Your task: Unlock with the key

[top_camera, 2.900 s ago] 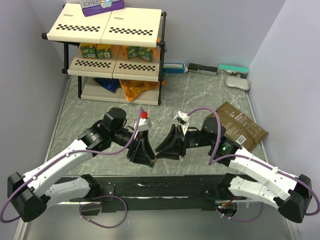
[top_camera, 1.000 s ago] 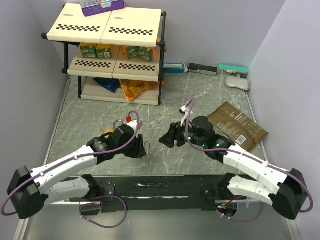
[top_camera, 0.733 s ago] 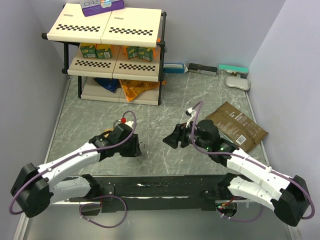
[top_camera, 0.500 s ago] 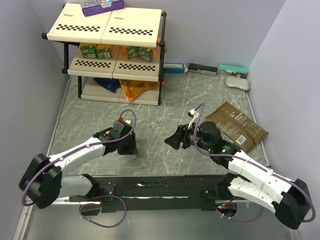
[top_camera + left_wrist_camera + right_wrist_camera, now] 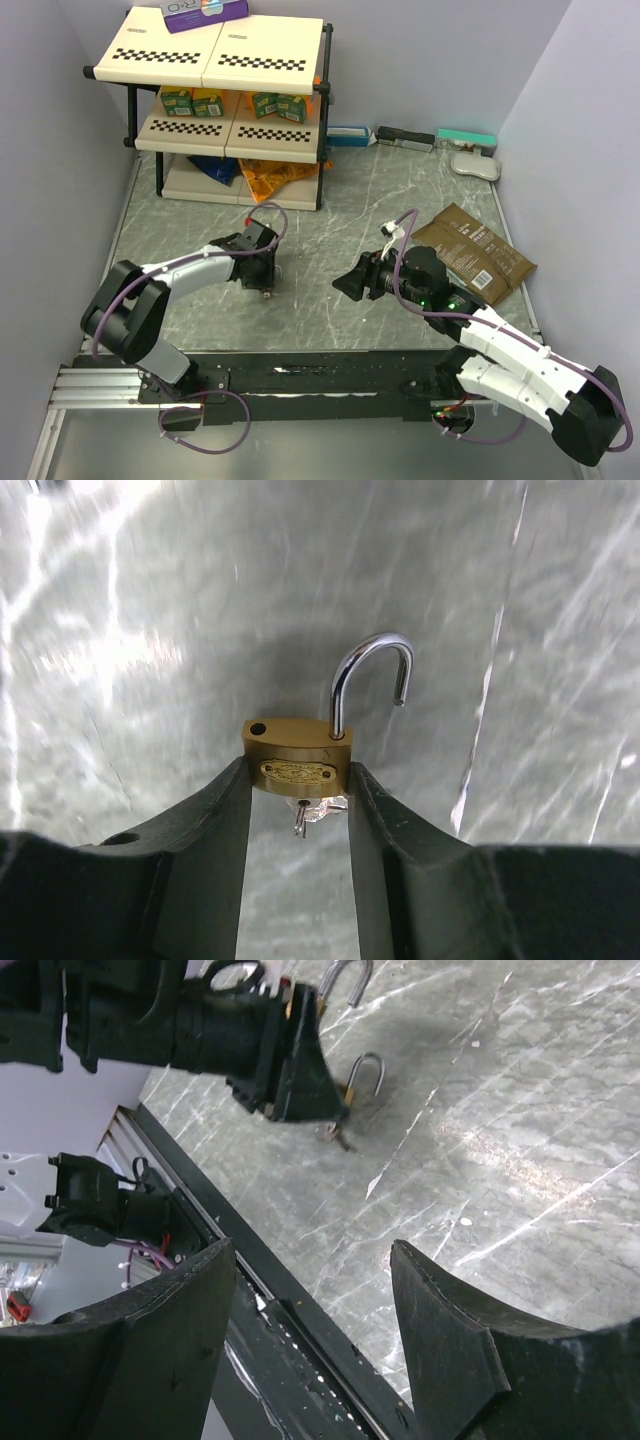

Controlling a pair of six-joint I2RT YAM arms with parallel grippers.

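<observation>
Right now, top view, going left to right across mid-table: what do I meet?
left pincer clamped on the brass padlock → open right pincer → brown pouch

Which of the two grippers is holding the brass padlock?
The left gripper: it clamps the brass padlock by its body, the shackle standing open and the key in its underside. The right gripper is open and empty.

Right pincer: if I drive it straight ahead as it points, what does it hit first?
Probably the left pincer, which grips the opened padlock; only table lies between. If the right pincer tilts downward, it would touch the table first; depth is unclear.
</observation>
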